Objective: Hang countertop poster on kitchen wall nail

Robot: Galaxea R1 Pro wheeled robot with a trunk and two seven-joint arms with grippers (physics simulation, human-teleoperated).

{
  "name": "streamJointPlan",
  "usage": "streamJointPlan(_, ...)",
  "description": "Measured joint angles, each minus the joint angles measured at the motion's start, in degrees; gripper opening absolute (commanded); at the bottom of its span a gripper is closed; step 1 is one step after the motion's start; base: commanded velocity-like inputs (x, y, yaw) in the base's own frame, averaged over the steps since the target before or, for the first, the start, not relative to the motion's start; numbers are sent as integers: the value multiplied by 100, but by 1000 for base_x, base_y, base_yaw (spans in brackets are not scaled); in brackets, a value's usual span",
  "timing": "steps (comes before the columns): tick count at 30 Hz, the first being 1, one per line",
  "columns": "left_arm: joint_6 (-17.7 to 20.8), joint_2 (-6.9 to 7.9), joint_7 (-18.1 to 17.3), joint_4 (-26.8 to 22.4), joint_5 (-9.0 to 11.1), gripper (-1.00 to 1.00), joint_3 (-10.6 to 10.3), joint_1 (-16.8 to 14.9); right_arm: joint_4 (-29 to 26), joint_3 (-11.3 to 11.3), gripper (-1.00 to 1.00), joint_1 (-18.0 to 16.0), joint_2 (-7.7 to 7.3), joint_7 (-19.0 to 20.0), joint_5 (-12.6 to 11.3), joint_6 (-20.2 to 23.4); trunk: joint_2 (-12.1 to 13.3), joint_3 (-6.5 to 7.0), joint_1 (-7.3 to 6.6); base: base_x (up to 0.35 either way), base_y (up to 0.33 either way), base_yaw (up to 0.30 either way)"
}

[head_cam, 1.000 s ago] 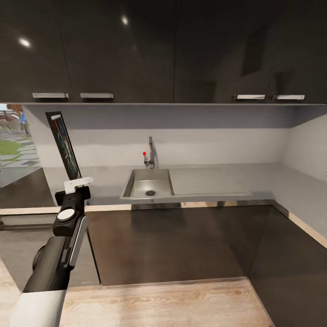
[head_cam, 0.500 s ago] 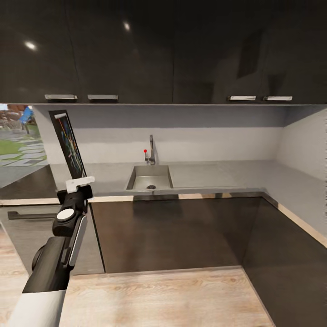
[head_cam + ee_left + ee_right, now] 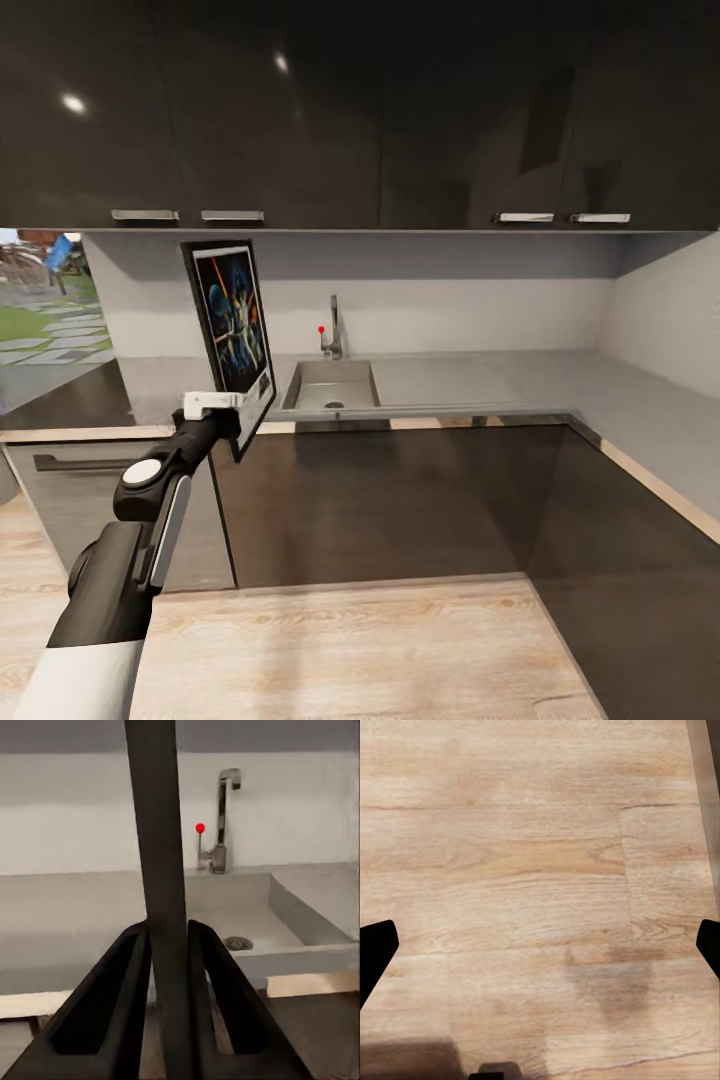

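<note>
Left hand (image 3: pixel 235 408) grips poster (image 3: pixel 233 325) (upright).

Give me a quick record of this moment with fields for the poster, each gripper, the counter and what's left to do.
poster: upright, lifted off the worktop, held by its side edge
left gripper: shut on the poster; in the left wrist view the frame edge sits between both fingers
right gripper: open, pointing at the wood floor
kitchen countertop: pale grey, with sink and tap
remaining: poster not yet hung
</note>
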Motion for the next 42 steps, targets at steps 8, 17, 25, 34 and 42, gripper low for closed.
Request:
streamJointPlan(8, 26, 0, -1793, 18, -10, -100, 5, 2, 0, 0, 100, 0, -8, 0, -3, 0, 0, 0, 0, -3, 0, 0)
streamJointPlan(17, 31, 8, -3800, 70, 97, -100, 10, 12, 0, -5, 100, 0, -17, 0, -8, 0, 0, 0, 0, 0, 0, 0)
streamJointPlan(25, 13, 33, -4746, 218, 151, -100, 10, 45, 0, -1, 100, 0, -17, 0, -8, 0, 0, 0, 0, 0, 0, 0)
streamJointPlan(34, 6, 35, -5521, 299, 168, -100, 0, 71, 0, 0, 100, 0, -17, 0, -8, -8, 0, 0, 0, 0, 0, 0)
streamJointPlan(42, -28, 35, -6669, 566, 162, -100, 3, 199, -24, 6, 100, 0, 1, 32, -13, -9, 0, 0, 0, 0, 0, 0)
